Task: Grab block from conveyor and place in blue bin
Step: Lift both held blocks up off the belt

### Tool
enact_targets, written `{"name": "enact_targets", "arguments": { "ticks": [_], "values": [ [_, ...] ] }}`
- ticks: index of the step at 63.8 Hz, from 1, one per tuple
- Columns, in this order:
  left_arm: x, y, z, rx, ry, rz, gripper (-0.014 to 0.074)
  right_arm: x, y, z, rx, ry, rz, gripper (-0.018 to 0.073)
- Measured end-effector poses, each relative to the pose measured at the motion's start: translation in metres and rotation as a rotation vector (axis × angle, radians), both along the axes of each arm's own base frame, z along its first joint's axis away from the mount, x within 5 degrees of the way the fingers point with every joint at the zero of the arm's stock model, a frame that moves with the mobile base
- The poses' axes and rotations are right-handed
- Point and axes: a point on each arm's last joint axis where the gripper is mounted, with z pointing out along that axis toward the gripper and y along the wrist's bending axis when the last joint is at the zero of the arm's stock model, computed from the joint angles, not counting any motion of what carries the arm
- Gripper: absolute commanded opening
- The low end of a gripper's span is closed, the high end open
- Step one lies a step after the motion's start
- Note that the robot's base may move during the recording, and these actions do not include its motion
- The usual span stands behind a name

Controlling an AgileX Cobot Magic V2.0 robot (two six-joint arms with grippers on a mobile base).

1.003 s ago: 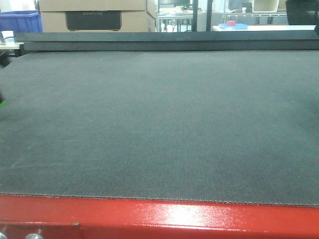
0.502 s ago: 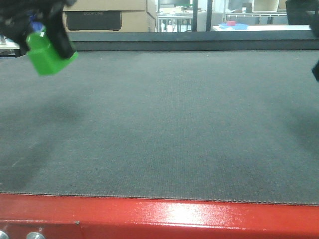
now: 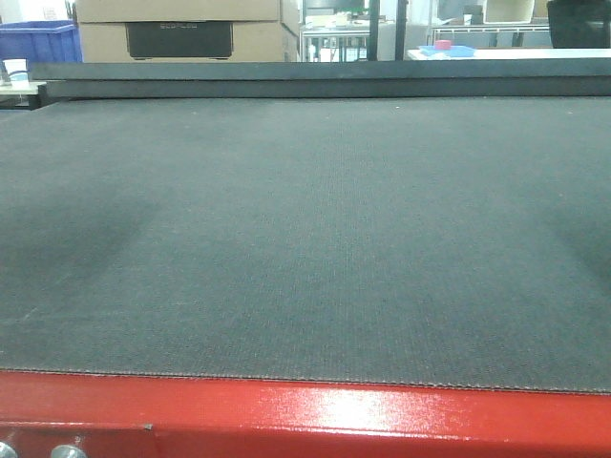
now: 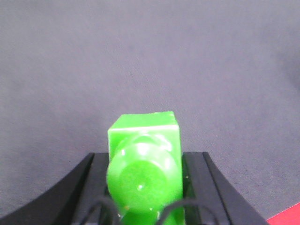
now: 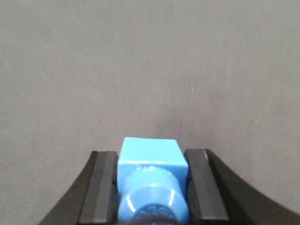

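Lying bare, the conveyor (image 3: 305, 239) is carrying nothing, the blue bin (image 3: 38, 42) standing behind its far left corner. The left gripper (image 4: 146, 168), having left the front view, is clamping a green block (image 4: 143, 129); the right gripper (image 5: 151, 187) is squeezing a blue block (image 5: 149, 152); binning is probably coming next.

The cardboard box's dark label (image 3: 179, 38) bears lettering seemingly too blurred to read.

Left gripper (image 4: 147, 157) and right gripper (image 5: 150, 153) are black with curved sides.
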Motion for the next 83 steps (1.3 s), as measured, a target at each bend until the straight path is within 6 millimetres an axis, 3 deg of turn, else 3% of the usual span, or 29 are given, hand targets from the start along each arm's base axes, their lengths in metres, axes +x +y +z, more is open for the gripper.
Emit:
{"name": "enact_targets", "arguments": {
  "ticks": [8,17,37,51,83],
  "values": [
    [-0.027,0.012,0.02,0.004,-0.086,0.009,-0.0111,-0.018,-0.003,0.031,0.019,-0.105,0.002,-0.0151],
    [-0.053,0.025,0.037,-0.002,-0.17,0.05,-0.0111,-0.039,-0.007,0.051,0.033,-0.181,0.005,-0.0151],
    [-0.095,0.044,0.056,-0.024,-0.302,0.104,-0.0111,-0.078,-0.014,0.072,0.057,-0.308,0.01,-0.0151],
    [-0.1,0.046,0.043,-0.025,-0.309,0.104,-0.0111,-0.081,-0.015,0.072,0.057,-0.315,0.011,-0.0151],
    [-0.097,0.045,0.046,-0.043,-0.358,0.102,-0.0111,-0.081,-0.015,0.072,0.056,-0.311,0.011,-0.0151]
  ]
}}
